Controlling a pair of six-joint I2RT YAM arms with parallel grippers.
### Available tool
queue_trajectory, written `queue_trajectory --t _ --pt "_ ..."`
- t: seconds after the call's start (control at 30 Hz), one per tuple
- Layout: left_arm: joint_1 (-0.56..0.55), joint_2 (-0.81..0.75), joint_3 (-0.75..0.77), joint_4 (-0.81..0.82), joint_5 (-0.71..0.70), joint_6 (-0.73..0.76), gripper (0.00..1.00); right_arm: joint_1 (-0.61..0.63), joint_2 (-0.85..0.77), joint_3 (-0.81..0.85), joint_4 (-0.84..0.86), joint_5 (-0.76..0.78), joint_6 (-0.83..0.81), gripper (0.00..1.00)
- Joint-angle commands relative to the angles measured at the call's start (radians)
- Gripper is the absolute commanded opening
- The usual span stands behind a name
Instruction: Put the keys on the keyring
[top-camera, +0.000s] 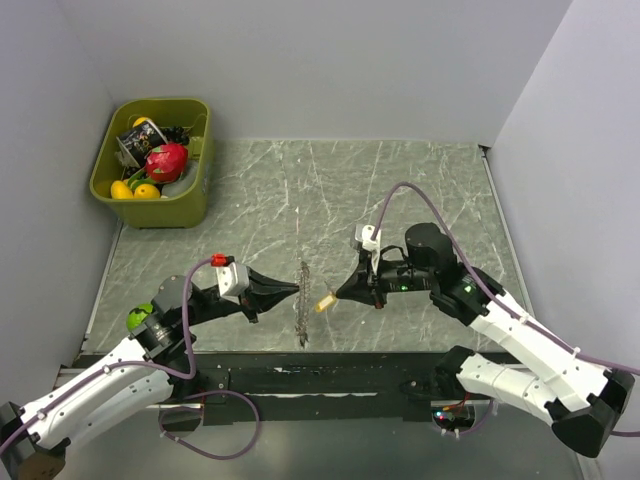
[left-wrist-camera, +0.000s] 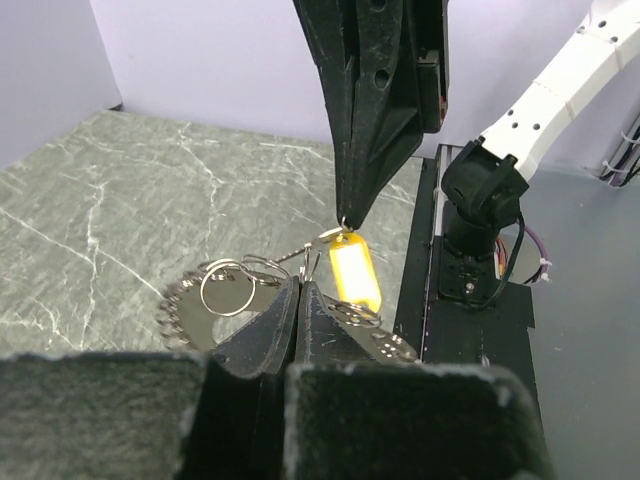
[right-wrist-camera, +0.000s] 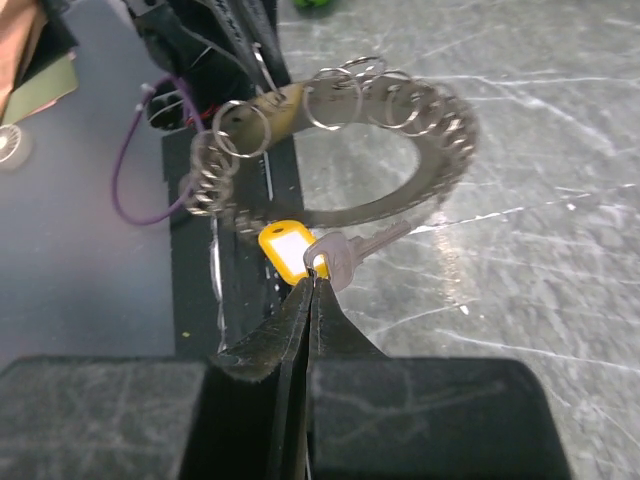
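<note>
The keyring (top-camera: 302, 308) hangs upright between the arms and shows edge-on in the top view. It is a palm-wide ring strung with many small grey rings (right-wrist-camera: 455, 150). My left gripper (top-camera: 297, 290) is shut on its rim (left-wrist-camera: 180, 310). My right gripper (top-camera: 338, 296) is shut on the small ring of a silver key (right-wrist-camera: 352, 258) with a yellow tag (right-wrist-camera: 284, 248). It holds the key just right of the keyring, the tag (left-wrist-camera: 355, 272) close to the rim. No red, brass or dark loose key is in view.
A green bin (top-camera: 192, 200) with toy fruit and other items stands at the far left corner. The marble tabletop (top-camera: 400, 200) lies below both grippers. A black base plate (top-camera: 330, 372) runs along the near edge.
</note>
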Motion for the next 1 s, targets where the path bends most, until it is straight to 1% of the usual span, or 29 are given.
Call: queue_trajectory --t 0.0,0.07,0.13,0.17,0.2,0.23,0.27,0.3,0.33,0.4,0.43,0.47,0.53,0.63,0.73,0.77,0.93,0.97 --pt "-0.003 0.0 0.048 0.083 0.02 0.013 0.01 0.006 0.015 0.083 -0.003 -0.076 -0.03 0.0" --pt "-0.003 0.003 0.054 0.077 0.024 0.019 0.01 0.007 0.028 0.104 -0.031 -0.037 -0.029 0.0" --pt "-0.003 0.003 0.057 0.075 0.024 0.024 0.01 0.016 0.057 0.135 -0.055 0.156 -0.004 0.0" --pt "-0.003 0.003 0.058 0.074 0.025 0.025 0.01 0.022 0.077 0.155 -0.083 0.227 0.009 0.0" --pt "-0.003 0.003 0.058 0.075 0.03 0.024 0.01 0.027 0.125 0.17 -0.139 0.394 0.022 0.0" --pt "-0.003 0.003 0.06 0.077 0.03 0.024 0.01 0.044 0.155 0.205 -0.17 0.474 0.045 0.0" --pt "-0.003 0.005 0.058 0.078 0.031 0.021 0.01 0.042 0.189 0.218 -0.206 0.502 0.063 0.0" --pt "-0.003 0.006 0.057 0.082 0.033 0.019 0.01 0.036 0.237 0.213 -0.197 0.478 0.062 0.0" --pt "-0.003 0.006 0.054 0.085 0.034 0.018 0.01 0.035 0.247 0.18 -0.169 0.455 0.066 0.0" --pt "-0.003 0.009 0.055 0.076 0.036 0.021 0.01 0.033 0.276 0.158 -0.143 0.49 0.114 0.0" --pt "-0.003 0.011 0.058 0.069 0.036 0.022 0.01 0.033 0.295 0.163 -0.163 0.601 0.144 0.0" --pt "-0.003 0.009 0.061 0.063 0.033 0.021 0.01 0.033 0.348 0.17 -0.183 0.615 0.176 0.0" --pt "-0.001 0.008 0.054 0.066 0.03 0.022 0.01 0.033 0.396 0.172 -0.203 0.632 0.183 0.0" --pt "-0.003 0.006 0.052 0.072 0.027 0.022 0.01 0.033 0.472 0.132 -0.165 0.623 0.224 0.0" --pt "-0.003 0.005 0.055 0.062 0.022 0.025 0.01 0.032 0.542 0.088 -0.116 0.565 0.255 0.0" --pt "-0.003 0.005 0.055 0.063 0.024 0.025 0.01 0.033 0.567 0.075 -0.074 0.522 0.267 0.0" --pt "-0.003 0.002 0.055 0.06 0.024 0.025 0.01 0.039 0.611 0.049 -0.008 0.451 0.301 0.0" --pt "-0.003 0.0 0.057 0.057 0.022 0.025 0.01 0.042 0.602 0.049 -0.002 0.453 0.304 0.12"
